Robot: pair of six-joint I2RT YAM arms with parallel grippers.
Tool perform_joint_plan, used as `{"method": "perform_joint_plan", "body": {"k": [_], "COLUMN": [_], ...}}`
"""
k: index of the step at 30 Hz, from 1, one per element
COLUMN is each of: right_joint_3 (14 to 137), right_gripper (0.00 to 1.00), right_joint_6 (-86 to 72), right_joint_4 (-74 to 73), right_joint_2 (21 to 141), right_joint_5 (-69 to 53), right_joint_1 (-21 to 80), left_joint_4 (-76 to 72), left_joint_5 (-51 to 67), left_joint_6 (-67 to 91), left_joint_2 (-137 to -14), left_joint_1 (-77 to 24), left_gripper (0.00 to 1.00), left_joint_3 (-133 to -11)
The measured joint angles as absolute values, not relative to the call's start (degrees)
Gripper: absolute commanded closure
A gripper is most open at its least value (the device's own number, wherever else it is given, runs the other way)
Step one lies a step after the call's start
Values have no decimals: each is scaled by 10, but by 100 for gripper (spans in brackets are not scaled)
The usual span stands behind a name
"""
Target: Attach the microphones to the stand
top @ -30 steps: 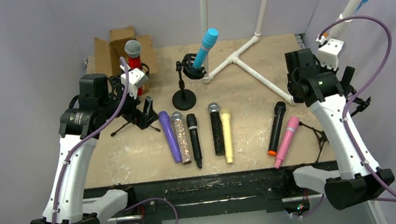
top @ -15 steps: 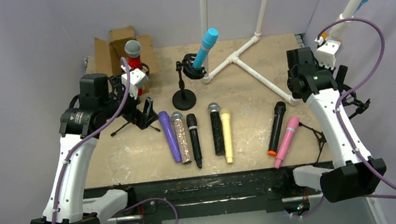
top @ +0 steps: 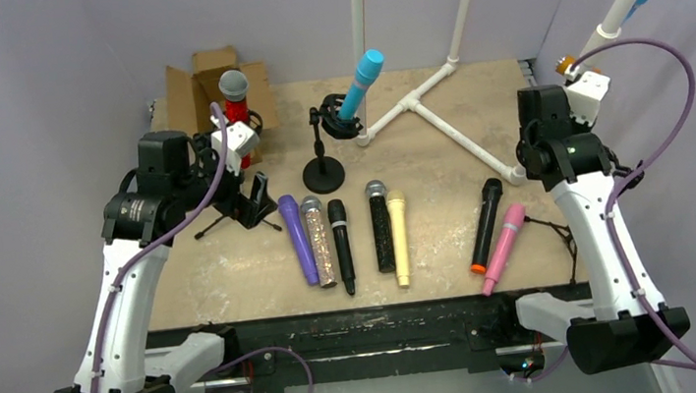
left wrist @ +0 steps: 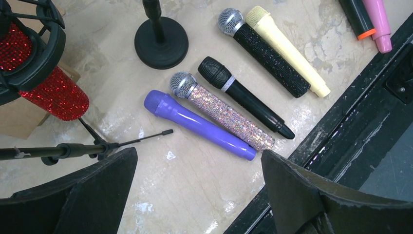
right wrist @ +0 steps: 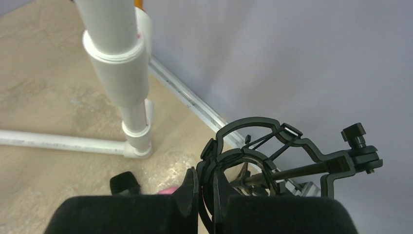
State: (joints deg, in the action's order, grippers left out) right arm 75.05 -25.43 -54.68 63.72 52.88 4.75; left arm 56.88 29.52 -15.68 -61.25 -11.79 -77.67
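Standing at the far left corner of the table point(top: 224, 270) is a cardboard box point(top: 197, 80), and just in front of it the red glitter microphone point(top: 234, 99) sits upright in a black ring mount point(left wrist: 46, 53) on a tripod stand point(left wrist: 73, 150). Beside that tripod the left gripper point(left wrist: 197, 161) hangs over the tabletop with its fingers spread wide, holding nothing. Next, lying side by side and pointing away from the arms, come the purple microphone point(top: 298, 240), the silver glitter microphone point(top: 320, 244) touching it, and the plain black microphone point(top: 342, 247). Behind them a round-base stand point(top: 324, 174) carries the light blue microphone point(top: 362, 78), tilted in its mount. A black glitter microphone point(top: 382, 232) and the cream microphone point(top: 400, 240) lie together near the middle. A white pipe frame point(top: 433, 108) crosses the far right part of the table. Near it the orange-tipped black microphone point(top: 485, 220) and the pink microphone point(top: 505, 246) lie slanted, side by side. At the right edge, the right gripper point(right wrist: 204, 187) has its fingers drawn close, only a thin slit between them, pinching the rim of a bare shock mount point(right wrist: 263, 146).
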Motion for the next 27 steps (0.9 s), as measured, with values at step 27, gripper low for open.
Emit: {"method": "perform_joint_plan", "body": {"k": [27], "right_joint_3": [849], "right_gripper": [100], "right_joint_6": [-262], "right_joint_4": [-558], "right_joint_2": [627], "right_joint_5": [269], "right_joint_1": [104], "left_joint_4": [579], "left_joint_5": [276], "left_joint_6": [-157], "left_joint_2": [-588], "left_joint_1": [-118], "left_gripper": [0], "left_joint_3": [-777]}}
